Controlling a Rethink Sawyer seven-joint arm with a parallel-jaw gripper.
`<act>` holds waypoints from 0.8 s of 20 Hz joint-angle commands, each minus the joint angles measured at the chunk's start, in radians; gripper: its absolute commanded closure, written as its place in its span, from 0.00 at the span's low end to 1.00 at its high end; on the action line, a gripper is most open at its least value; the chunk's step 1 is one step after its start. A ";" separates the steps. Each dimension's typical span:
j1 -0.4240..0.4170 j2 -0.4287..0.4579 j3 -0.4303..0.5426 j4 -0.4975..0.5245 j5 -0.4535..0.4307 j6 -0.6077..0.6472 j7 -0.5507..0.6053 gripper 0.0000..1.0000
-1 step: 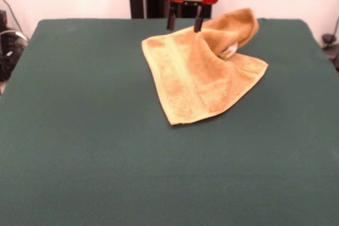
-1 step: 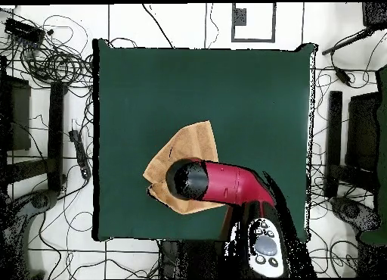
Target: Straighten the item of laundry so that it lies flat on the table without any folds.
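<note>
Toward the far side of the dark green tabletop lies the golden-orange towel, not flat: its far right corner is folded over into a raised hump, with a small white label peeping out beneath. Over its middle hangs the pincer, its two dark fingers spread apart, gripping nothing.

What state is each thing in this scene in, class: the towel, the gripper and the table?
towel: partly flat, far corner folded up over itself, white label showing under the fold
gripper: open, fingers apart, hanging above the towel's middle
table: covered in dark green cloth, bearing the towel
</note>
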 commanded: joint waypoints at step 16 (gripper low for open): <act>0.027 0.118 0.105 -0.120 0.046 0.046 0.144 0.00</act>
